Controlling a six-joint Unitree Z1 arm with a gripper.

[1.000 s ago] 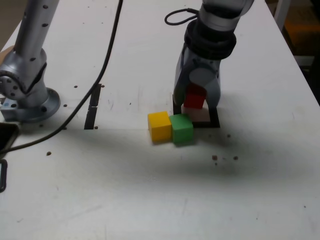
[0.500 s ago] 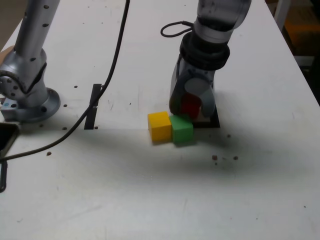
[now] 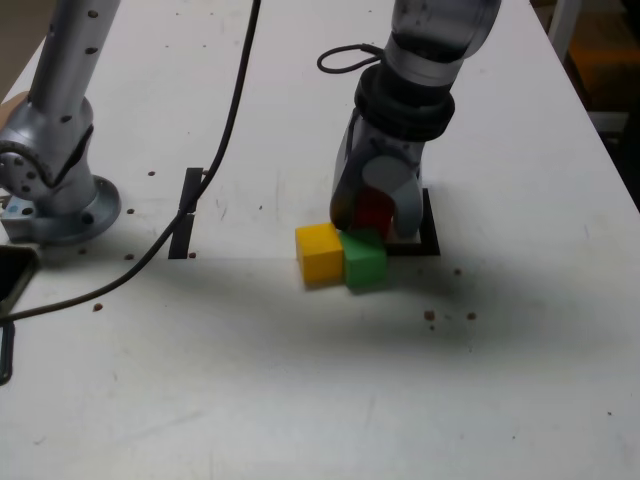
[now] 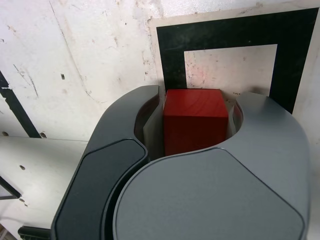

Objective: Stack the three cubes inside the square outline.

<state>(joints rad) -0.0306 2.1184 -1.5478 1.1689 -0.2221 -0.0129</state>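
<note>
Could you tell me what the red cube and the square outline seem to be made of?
The red cube, between the fingers of the opening gripper, looks like painted wood: faint curved grain lines show through its matte red top. The square outline looks like flat black tape stuck on the white table: its edges are straight and its surface dull. Neither is certain from looks alone.

Plain white table [image 3: 300, 400], kinda scuffed with dark crumbs. Sitting on it: yellow cube [image 3: 319, 253] touching green cube [image 3: 364, 260], black tape square outline [image 3: 428, 238] just behind, a short tape strip [image 3: 185, 212], and a black cable [image 3: 215, 150].
</note>
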